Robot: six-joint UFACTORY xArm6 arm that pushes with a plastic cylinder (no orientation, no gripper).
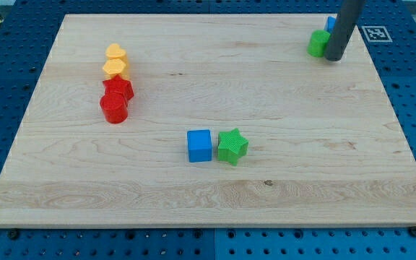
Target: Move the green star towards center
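Sitting just below the middle of the board, the green star touches or nearly touches the blue cube, which lies on the star's left. My tip is far from the star, up toward the view's top right, beside a green block with a sliver of another blue block behind the rod. There is no claw on this arm, only the rod, so nothing opens or clamps. Well to the star's upper left stand 4 more pieces in a tight column: 2 yellow blocks above a red block and a red cylinder. By my judgement the push on the star is not yet begun; what is left is to bring my tip across to the star's lower side and nudge it a short way up toward the middle
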